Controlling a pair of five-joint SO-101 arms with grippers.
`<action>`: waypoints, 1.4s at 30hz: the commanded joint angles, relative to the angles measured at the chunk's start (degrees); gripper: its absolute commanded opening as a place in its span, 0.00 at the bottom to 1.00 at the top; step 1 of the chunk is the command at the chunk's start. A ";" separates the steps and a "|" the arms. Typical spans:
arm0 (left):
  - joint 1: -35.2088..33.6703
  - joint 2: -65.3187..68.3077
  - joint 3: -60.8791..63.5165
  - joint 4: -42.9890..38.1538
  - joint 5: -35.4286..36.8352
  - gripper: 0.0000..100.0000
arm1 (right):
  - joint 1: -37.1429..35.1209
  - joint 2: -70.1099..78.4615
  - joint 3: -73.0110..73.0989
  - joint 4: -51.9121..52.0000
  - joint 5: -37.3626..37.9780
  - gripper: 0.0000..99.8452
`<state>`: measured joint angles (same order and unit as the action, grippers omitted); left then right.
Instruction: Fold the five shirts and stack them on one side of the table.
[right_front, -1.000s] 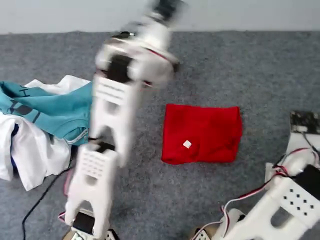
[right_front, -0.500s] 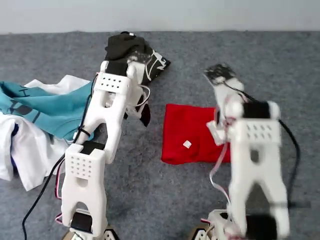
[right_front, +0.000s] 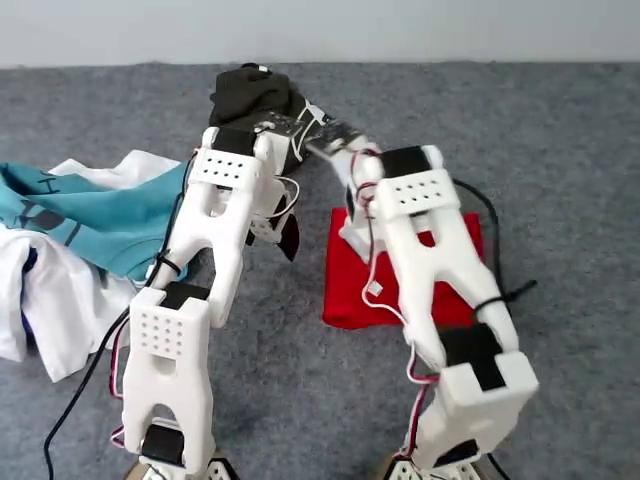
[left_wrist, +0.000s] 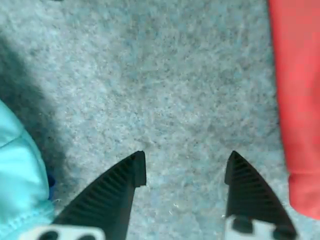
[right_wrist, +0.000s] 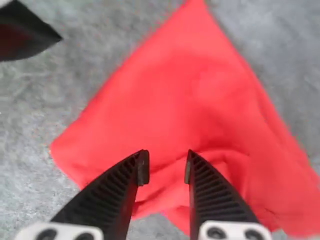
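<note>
Well, the folded red shirt (right_front: 345, 295) lies mid-table on the grey felt (right_front: 560, 150). My right claw (right_wrist: 166, 155) hangs just over it, jaws a narrow gap apart, gripping nothing. My left claw (left_wrist: 186, 157), spread wide and holding nothing, hovers above felt between the red shirt and the teal shirt (right_front: 110, 225).

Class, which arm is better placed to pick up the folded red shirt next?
Robot's right: the right gripper hangs open directly over the folded red shirt; the left gripper is over grey carpet.

Matt red cloth shirt (right_wrist: 200, 100), rough felt-like table (left_wrist: 175, 75), ribbed black plastic fingers (left_wrist: 112, 192)
</note>
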<state>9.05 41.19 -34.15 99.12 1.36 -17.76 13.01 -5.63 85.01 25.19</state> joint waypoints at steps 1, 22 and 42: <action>0.26 -4.57 -0.22 1.14 0.53 0.26 | -0.13 2.59 -2.55 -0.48 0.44 0.12; 0.26 -4.48 -0.22 1.14 0.53 0.26 | 12.62 5.93 -2.37 15.69 3.60 0.05; 0.26 -4.40 -0.13 1.14 0.53 0.26 | 13.58 -22.81 11.87 9.45 3.16 0.06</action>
<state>9.05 41.19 -34.15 99.12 1.36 -0.88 0.53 5.98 97.67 28.35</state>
